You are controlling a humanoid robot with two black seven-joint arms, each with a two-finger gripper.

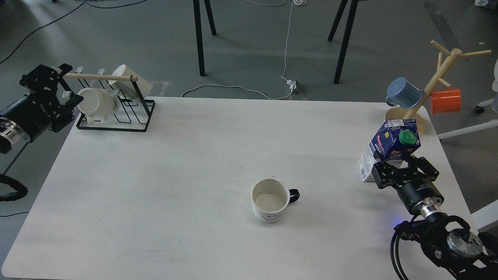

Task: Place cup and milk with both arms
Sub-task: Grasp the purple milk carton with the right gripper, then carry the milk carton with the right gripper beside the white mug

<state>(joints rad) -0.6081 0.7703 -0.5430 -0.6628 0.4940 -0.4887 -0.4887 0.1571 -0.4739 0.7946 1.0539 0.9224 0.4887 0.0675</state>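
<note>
1. The milk point(391, 149) sat at the right of the frame near the table point(155, 186) edge, tilted, with my right gripper point(402, 167) clenched on its lower body.
2. The cup point(270, 200) stood upright at lower centre, handle pointing right, well apart from both arms.
3. My left gripper point(58, 99) hung at upper left by the mug rack point(116, 112); whether it was released I could not tell.
4. Bare tabletop lay between carton and cup.
</note>
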